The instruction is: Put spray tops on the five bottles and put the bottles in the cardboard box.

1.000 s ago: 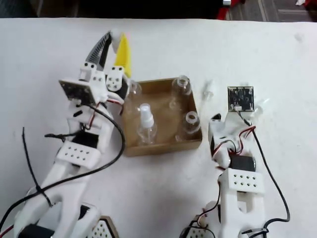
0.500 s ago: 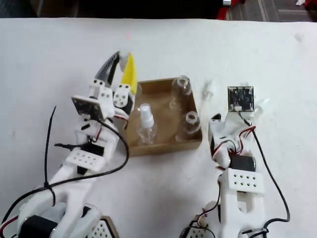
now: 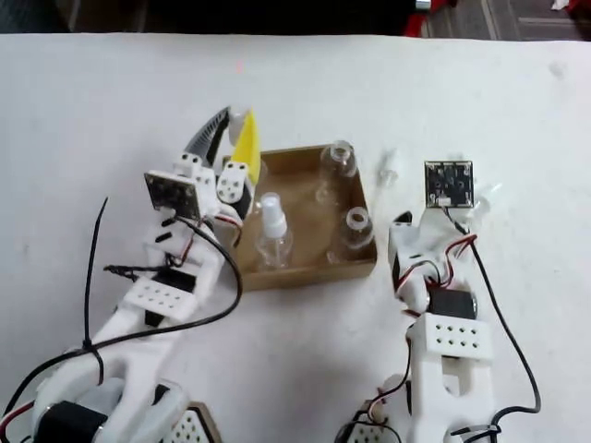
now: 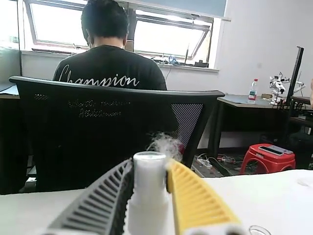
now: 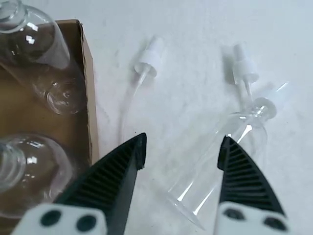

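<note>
Loose white spray top (image 4: 149, 188) is pinched in my left jaws at the brown cardboard box (image 3: 305, 273) corner, ready to go on a bottle I reckon, while my right jaws sit wide open over the clear bottle (image 5: 222, 161) lying on the white worktop (image 3: 462, 92).

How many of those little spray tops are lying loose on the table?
2. The first spray top lies close beside the cardboard box; the second spray top lies farther out, by the neck of the bottle lying beneath the right gripper. More may be hidden.
</note>
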You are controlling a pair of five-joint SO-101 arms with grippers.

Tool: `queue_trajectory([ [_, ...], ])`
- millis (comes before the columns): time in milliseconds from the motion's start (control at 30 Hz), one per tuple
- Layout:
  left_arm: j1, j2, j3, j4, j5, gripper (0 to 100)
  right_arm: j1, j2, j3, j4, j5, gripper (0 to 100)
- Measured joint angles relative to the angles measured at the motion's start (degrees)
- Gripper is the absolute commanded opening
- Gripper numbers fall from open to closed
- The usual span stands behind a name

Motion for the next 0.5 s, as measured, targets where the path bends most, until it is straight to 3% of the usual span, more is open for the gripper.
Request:
queue_trajectory([
  [300,-0.35,10.64,-0.70,0.00,0.00,2,0.00,0.00,0.53,0.00,0.00,20.9],
  [500,-1.14,12.22,-0.35,-5.19,-0.09,2,0.00,0.00,0.53,0.00,0.00,20.9],
])
